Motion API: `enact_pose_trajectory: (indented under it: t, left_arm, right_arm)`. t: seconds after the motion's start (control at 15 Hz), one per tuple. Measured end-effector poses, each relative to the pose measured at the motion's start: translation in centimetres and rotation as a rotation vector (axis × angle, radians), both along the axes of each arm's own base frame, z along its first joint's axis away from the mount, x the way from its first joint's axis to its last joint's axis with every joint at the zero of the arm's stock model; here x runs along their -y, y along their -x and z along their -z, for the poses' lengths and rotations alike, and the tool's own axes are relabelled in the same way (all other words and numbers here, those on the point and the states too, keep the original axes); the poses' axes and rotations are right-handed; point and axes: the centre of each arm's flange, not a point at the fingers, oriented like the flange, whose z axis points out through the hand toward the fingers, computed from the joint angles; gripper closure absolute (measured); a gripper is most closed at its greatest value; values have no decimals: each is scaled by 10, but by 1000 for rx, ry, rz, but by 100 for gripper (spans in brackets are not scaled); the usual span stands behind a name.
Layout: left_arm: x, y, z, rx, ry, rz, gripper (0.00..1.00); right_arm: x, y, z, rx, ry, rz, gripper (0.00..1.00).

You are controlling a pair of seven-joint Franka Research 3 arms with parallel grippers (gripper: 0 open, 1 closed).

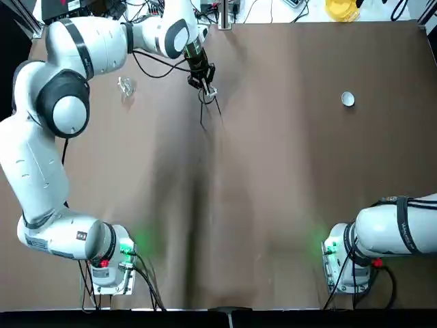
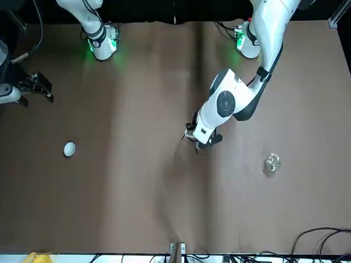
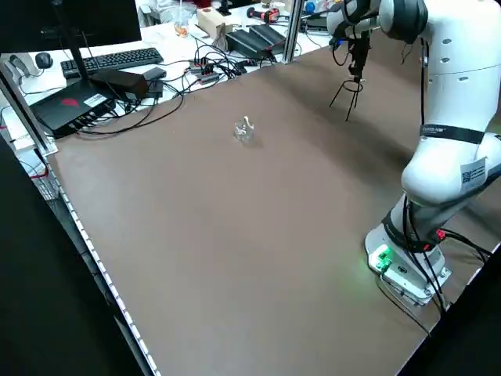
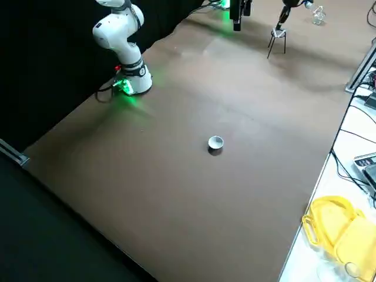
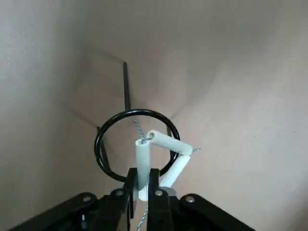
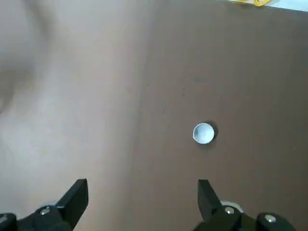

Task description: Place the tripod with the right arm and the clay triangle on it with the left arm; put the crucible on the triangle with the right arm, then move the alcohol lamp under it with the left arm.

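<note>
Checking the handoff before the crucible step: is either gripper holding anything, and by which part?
The left gripper pinches the clay triangle by one white side, over the tripod ring. The right gripper is open and empty.

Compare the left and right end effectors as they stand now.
The left end effector is shut on the clay triangle, held over the tripod ring; the right end effector is open and empty. The left reaches far across the table; the right hangs back near its own side, above the crucible. Both have two dark fingers.
</note>
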Motion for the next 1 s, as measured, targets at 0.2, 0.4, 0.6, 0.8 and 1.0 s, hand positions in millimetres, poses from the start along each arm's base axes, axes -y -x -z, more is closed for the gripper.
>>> enact_pose_trajectory:
  t: [0.2,0.4,0.6,0.8,1.0]
  left_arm:
    - [-2,1,4,-3,-2,18,87]
    - [-4,1,5,-4,-3,20,87]
    - [-8,3,12,-13,-16,28,65]
    - [-10,3,14,-16,-18,29,42]
    - [-12,1,12,-11,-15,25,38]
  right_arm:
    - [0,0,0,1,0,-1,0]
    - [-1,0,0,2,1,-3,0]
    - [-1,0,0,3,1,-4,0]
    - [-5,0,0,3,1,-11,0]
    - [-6,0,0,3,1,-12,0]
